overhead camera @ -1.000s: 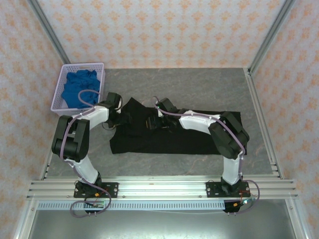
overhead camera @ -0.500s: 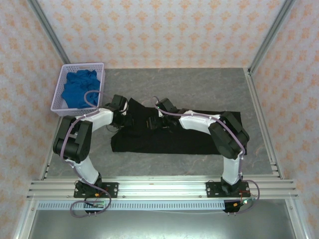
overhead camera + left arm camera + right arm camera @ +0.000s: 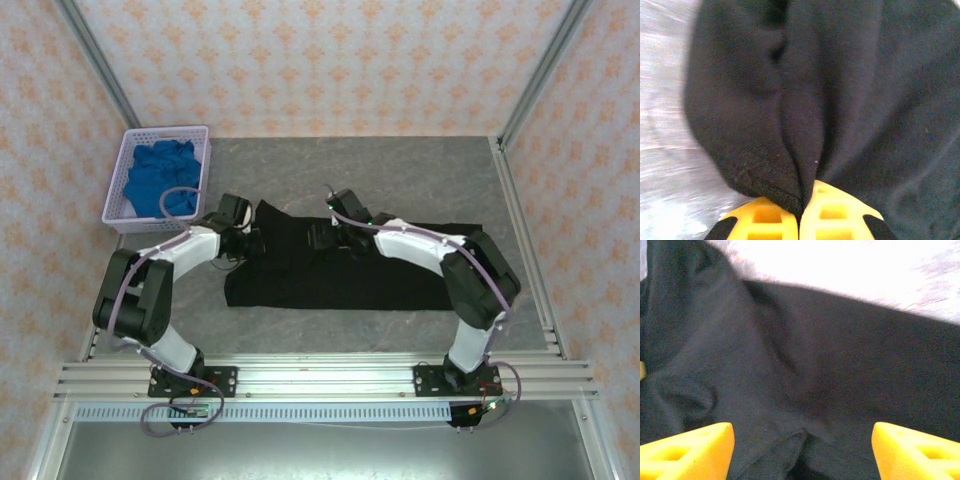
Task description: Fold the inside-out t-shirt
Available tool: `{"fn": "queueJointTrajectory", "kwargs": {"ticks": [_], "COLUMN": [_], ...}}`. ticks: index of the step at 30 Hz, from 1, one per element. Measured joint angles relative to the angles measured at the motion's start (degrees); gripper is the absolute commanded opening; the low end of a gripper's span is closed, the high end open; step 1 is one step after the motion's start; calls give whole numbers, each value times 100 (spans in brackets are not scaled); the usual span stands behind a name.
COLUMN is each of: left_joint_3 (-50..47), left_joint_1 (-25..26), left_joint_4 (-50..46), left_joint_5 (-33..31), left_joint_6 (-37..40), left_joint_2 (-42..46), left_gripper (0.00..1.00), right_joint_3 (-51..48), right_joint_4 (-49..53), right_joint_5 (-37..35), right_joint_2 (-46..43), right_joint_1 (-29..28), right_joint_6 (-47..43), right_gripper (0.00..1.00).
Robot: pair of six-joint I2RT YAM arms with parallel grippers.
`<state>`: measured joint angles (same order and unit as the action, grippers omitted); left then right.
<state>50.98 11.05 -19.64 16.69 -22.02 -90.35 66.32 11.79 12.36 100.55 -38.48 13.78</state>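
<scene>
The inside-out t-shirt is a black cloth spread flat across the middle of the grey table. My left gripper sits at its upper left edge. In the left wrist view the yellow fingertips are pressed together, and a ridge of the black t-shirt is pinched in my left gripper. My right gripper hovers over the shirt's upper middle. The right wrist view shows my right gripper open, its yellow fingers wide apart over wrinkled black t-shirt fabric, gripping nothing.
A lilac basket with a bright blue cloth stands at the table's far left corner. Aluminium rails border the table on the right and at the front. Bare grey table lies behind and in front of the shirt.
My left gripper has reached right onto the shirt's left edge and shut on a fold of it. The right gripper has shifted slightly right and stayed open.
</scene>
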Motion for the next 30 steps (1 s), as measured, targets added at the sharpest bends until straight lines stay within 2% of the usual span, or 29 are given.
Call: {"fn": "queueJointTrajectory", "kwargs": {"ticks": [10,14,16,21,25,30], "left_joint_3": [1075,1703,2105,3121,3790,4693], "left_joint_1": [-240,-2,341,1176,1615,2365], "left_joint_4": [-1838,-2474,-2811,-3528,-3960,-4369], "left_joint_5": [-2361,-3029,-3340,-3694,-3729,-3609], "left_joint_6": [111,136,166,291,306,199], "left_joint_2": [573,647,647,540,356,-269], "left_gripper": [0,0,0,0,0,0], "right_joint_3": [-446,-605,-673,-730,-850,-1069], "right_joint_4": [417,597,656,824,946,1095], "right_joint_5": [-431,-496,-514,-527,-529,-485], "right_joint_2": [-627,-769,-848,-881,-879,-879], "right_joint_1": [798,1108,1296,1788,2159,2411], "right_joint_6": [-326,-361,-354,-179,-28,101], "right_gripper": [74,75,75,74,74,73]}}
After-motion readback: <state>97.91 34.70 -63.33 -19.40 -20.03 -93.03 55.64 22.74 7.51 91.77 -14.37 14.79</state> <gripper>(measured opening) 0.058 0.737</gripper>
